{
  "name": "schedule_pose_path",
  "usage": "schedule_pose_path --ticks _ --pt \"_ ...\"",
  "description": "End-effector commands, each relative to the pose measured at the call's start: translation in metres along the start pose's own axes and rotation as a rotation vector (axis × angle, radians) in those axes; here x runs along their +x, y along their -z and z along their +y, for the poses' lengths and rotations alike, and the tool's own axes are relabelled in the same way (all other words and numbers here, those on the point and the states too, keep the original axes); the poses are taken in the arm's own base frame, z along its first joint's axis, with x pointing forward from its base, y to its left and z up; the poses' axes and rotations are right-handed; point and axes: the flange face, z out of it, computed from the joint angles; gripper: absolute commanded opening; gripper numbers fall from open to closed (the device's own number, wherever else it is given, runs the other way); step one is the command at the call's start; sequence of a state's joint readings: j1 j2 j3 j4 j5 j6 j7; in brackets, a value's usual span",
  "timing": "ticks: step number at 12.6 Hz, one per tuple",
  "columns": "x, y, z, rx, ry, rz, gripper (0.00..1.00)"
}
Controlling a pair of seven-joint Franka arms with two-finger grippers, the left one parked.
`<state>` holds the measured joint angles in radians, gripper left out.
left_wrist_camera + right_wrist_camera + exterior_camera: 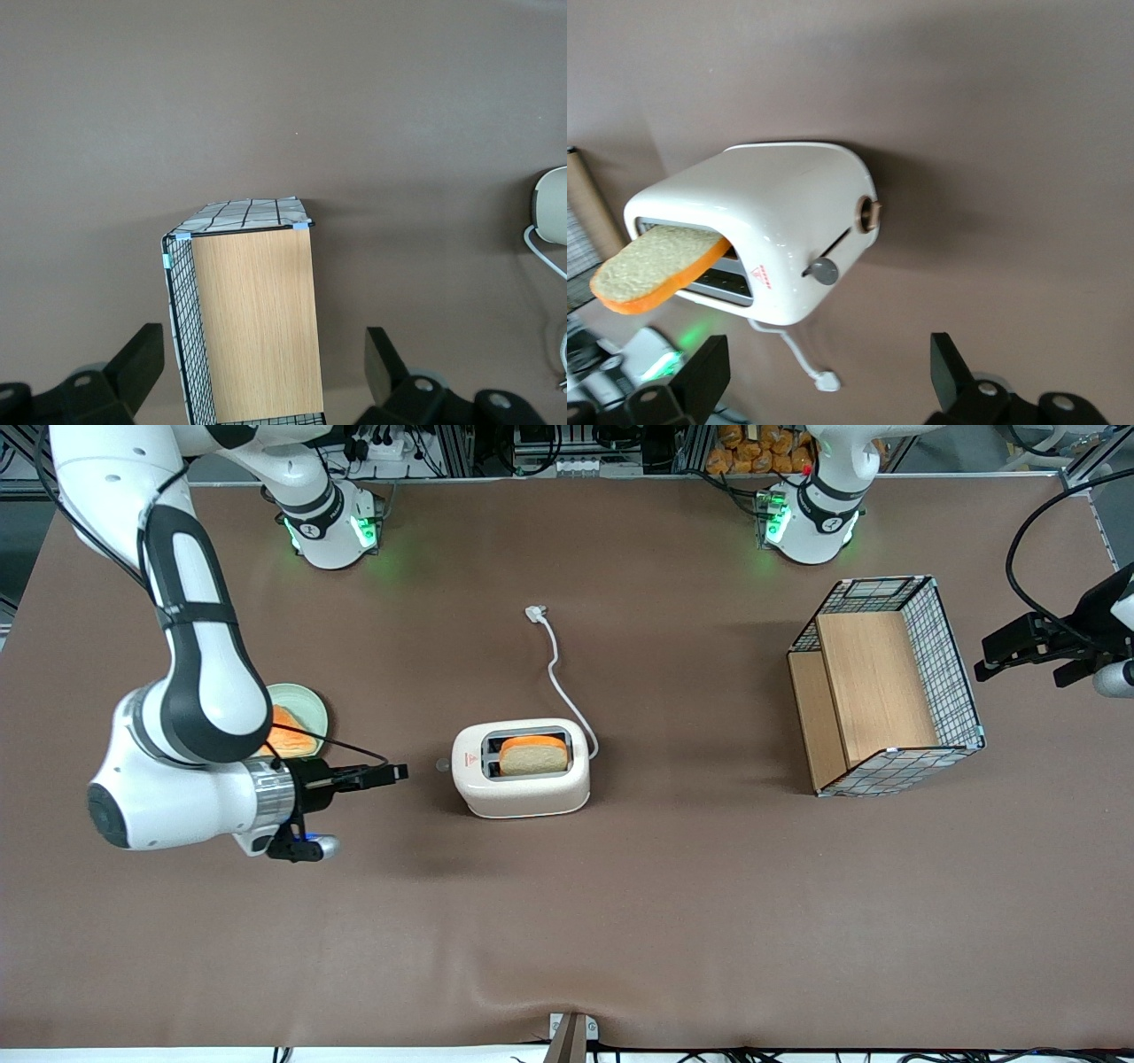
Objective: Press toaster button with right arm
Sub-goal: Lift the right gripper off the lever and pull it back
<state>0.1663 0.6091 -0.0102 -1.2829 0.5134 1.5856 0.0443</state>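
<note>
The toaster (pixel 521 769) stands near the middle of the table (pixel 620 921) with a slice of bread (pixel 533 755) in one slot, its button (pixel 442 763) on the narrow side facing the gripper (pixel 400 772). The gripper hovers higher than the button, near it but apart — jaws wide. A basket (pixel 886 695) lies toward the parked arm's end.

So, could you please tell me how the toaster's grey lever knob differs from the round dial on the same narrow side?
The toaster button is grey and sits at the end of a slot, near the toaster's top; the dial is brownish-rimmed and lower down. Both are small and round. The pincer hangs open, short of that side.
</note>
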Motion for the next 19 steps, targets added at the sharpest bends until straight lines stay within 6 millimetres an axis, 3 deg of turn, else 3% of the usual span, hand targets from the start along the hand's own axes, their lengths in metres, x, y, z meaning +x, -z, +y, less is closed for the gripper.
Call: schedule_pose_path --ticks 1,4,6,8,10,11,14,16,19 --pt "-0.006 0.047 -0.007 -0.113 0.021 0.06 1.0" --pt "-0.022 0.099 0.01 -0.117 0.008 0.085 1.0" --pt "-0.048 0.148 0.009 -0.151 0.008 0.159 1.0" --pt "-0.074 0.186 0.002 -0.321 0.008 0.243 1.0" --pt "-0.103 0.222 0.007 -0.333 -0.025 0.286 1.0" --pt "-0.113 0.229 0.013 -0.334 -0.044 0.268 1.0" --pt "-0.167 0.264 0.001 -0.385 -0.085 0.316 1.0" --pt "-0.195 0.263 -0.027 -0.505 -0.113 0.351 1.0" --pt "-0.218 0.242 -0.028 -0.52 -0.207 0.338 1.0"
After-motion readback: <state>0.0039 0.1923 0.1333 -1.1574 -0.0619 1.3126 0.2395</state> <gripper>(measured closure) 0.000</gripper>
